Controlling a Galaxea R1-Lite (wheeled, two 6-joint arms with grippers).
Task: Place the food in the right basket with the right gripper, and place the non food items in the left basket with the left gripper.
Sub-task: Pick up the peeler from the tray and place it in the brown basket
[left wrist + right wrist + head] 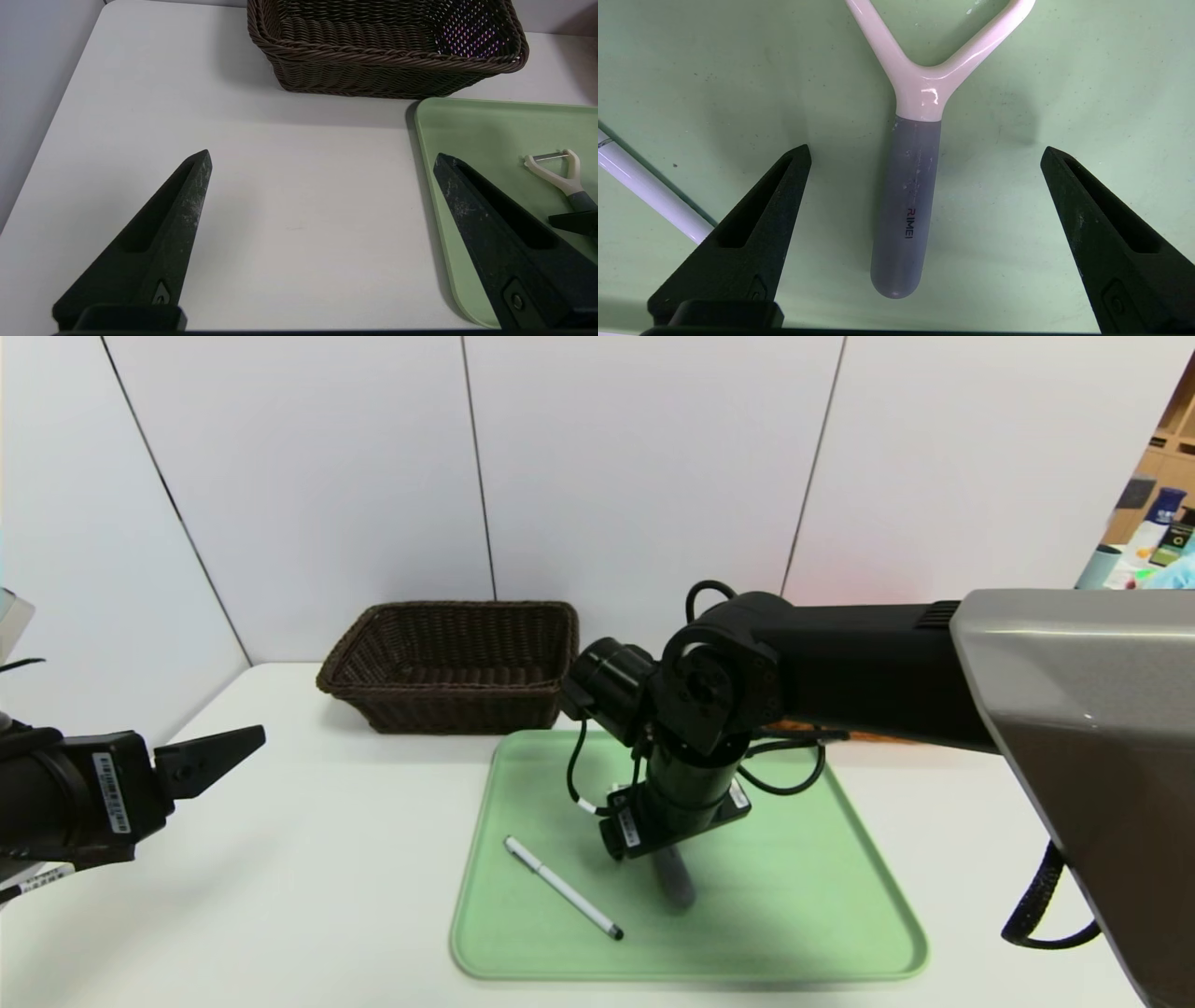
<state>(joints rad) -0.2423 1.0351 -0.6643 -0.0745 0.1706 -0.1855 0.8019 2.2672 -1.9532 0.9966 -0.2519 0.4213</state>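
The right gripper (926,156), spread and empty, hovers over the tray (803,933), its fingers either side of the peeler (906,205). The pen (563,887) lies left of it. The left gripper (322,154) waits, spread, left of the tray.

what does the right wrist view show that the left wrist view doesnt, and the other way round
Only the right wrist view: the slim white pen and the lettering on the peeler's handle.

Only the left wrist view: the dark brown woven wicker basket and the white table beside the tray.

Both: the Y-shaped peeler with pale head and grey handle, the flat green tray, and black pointed fingers of the open right hand; the open left hand appears only in its own view.
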